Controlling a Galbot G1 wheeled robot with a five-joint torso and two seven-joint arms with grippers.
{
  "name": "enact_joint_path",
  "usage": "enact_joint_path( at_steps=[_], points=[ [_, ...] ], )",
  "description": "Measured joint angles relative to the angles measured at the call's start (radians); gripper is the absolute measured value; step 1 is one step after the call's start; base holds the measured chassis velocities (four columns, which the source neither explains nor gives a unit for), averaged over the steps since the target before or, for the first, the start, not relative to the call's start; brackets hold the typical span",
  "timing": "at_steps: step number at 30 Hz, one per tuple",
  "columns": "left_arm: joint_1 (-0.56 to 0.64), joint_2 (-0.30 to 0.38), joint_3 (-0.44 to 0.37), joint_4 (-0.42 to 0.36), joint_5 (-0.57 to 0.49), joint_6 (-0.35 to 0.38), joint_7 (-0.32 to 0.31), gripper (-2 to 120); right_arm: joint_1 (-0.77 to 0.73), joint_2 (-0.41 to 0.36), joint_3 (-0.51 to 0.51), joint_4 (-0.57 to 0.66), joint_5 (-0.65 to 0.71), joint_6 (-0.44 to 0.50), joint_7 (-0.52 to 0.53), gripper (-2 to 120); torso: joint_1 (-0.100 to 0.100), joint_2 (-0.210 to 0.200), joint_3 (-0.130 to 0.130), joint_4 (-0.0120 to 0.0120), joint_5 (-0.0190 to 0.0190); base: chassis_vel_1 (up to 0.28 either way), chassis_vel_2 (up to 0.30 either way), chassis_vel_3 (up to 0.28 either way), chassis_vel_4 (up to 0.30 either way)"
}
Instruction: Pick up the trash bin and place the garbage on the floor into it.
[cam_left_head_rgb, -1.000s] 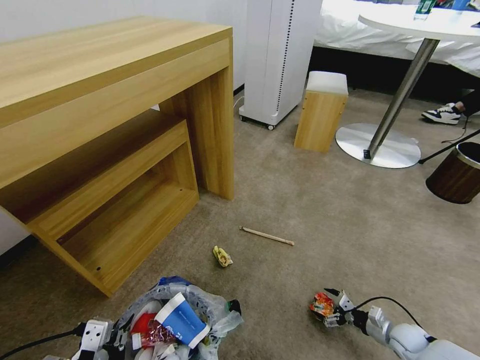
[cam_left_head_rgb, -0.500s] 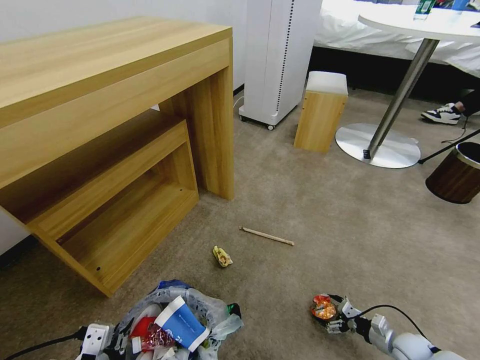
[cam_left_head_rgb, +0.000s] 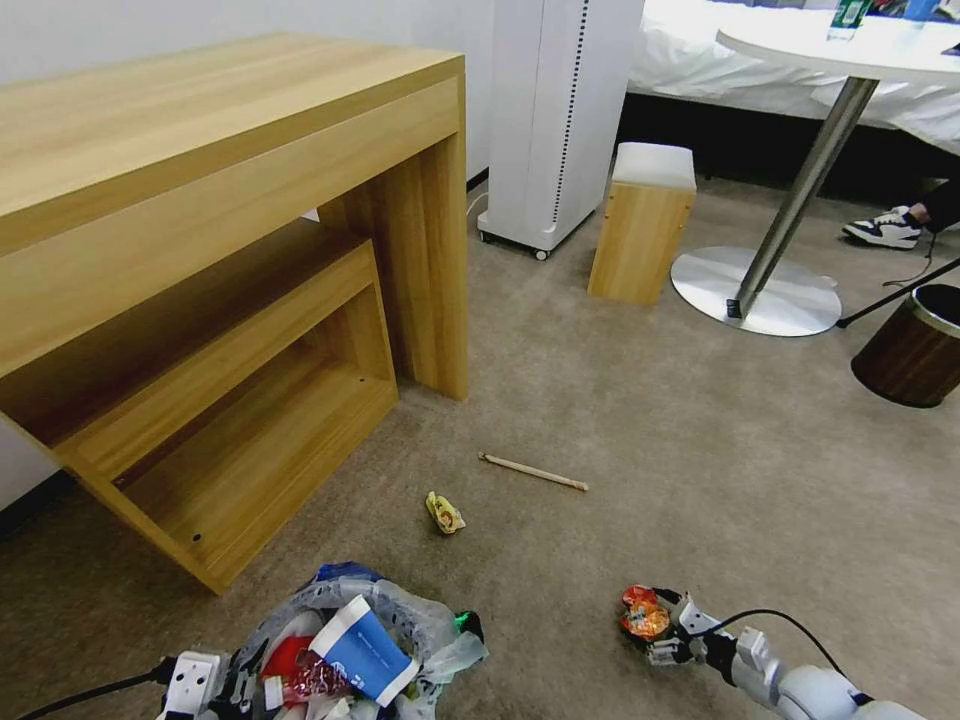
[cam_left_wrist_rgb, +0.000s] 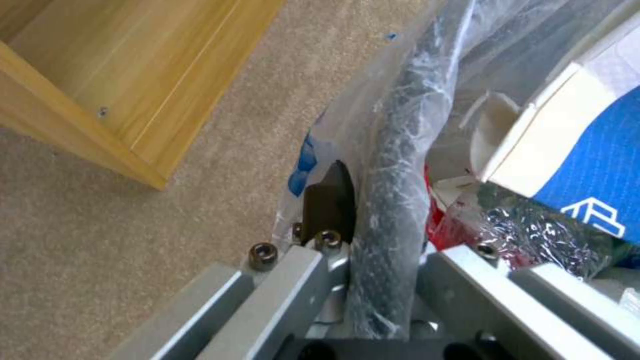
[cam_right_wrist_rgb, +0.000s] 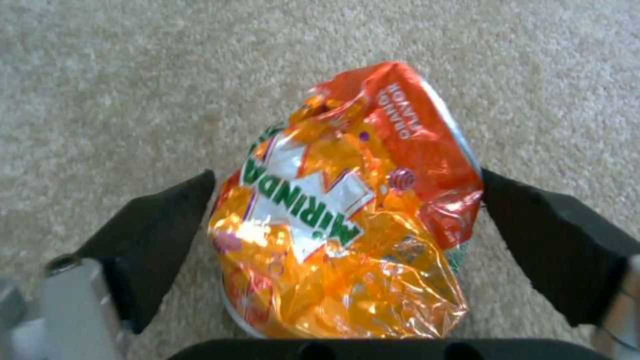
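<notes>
The trash bin, dark-framed and lined with a crinkly plastic bag, hangs low at the near left. My left gripper is shut on its rim. A blue-white carton and red wrappers sit inside it. At the near right my right gripper is down at the floor, open, with one black finger on each side of an orange wrapper that lies on the carpet. A yellow scrap and a thin wooden stick lie farther out.
A wooden desk with a low shelf fills the left. Beyond stand a white appliance on wheels, a small wooden stool, a round table's metal base and a brown bin with a metal rim.
My right gripper has sunk a little lower and nearer around the orange wrapper. The bin in my left gripper has dropped slightly in the view.
</notes>
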Motion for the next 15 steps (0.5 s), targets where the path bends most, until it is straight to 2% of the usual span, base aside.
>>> enact_joint_path(
  at_steps=[2,4,5,8,15],
  points=[
    [-0.001,-0.001,0.001,0.001,0.001,0.000,0.000,0,0.002,0.000,-0.002,0.000,0.002,0.000,-0.001,93,0.000,0.000,0.000,0.0000,0.0000,0.000,0.000,0.000,0.000],
    [-0.004,0.000,0.004,0.004,0.002,-0.001,0.000,0,0.005,-0.001,-0.007,0.002,0.007,0.001,-0.005,84,0.000,0.000,0.000,0.0000,0.0000,0.000,0.000,0.000,0.000],
    [-0.004,0.000,0.004,0.004,0.002,-0.001,0.000,0,0.005,-0.001,-0.007,0.002,0.007,0.001,-0.005,84,0.000,0.000,0.000,0.0000,0.0000,0.000,0.000,0.000,0.000],
    [-0.008,0.000,0.012,0.011,0.006,-0.004,0.001,0,0.008,-0.001,-0.010,0.001,0.008,0.004,-0.014,72,0.000,0.000,0.000,0.0000,-0.0001,0.000,0.000,0.000,0.000],
    [-0.019,0.002,0.025,0.021,0.010,-0.006,0.001,0,0.006,0.002,-0.005,-0.003,0.008,0.009,-0.015,69,0.000,0.000,0.000,0.0000,0.0000,0.000,0.000,0.000,0.000]
  ],
)
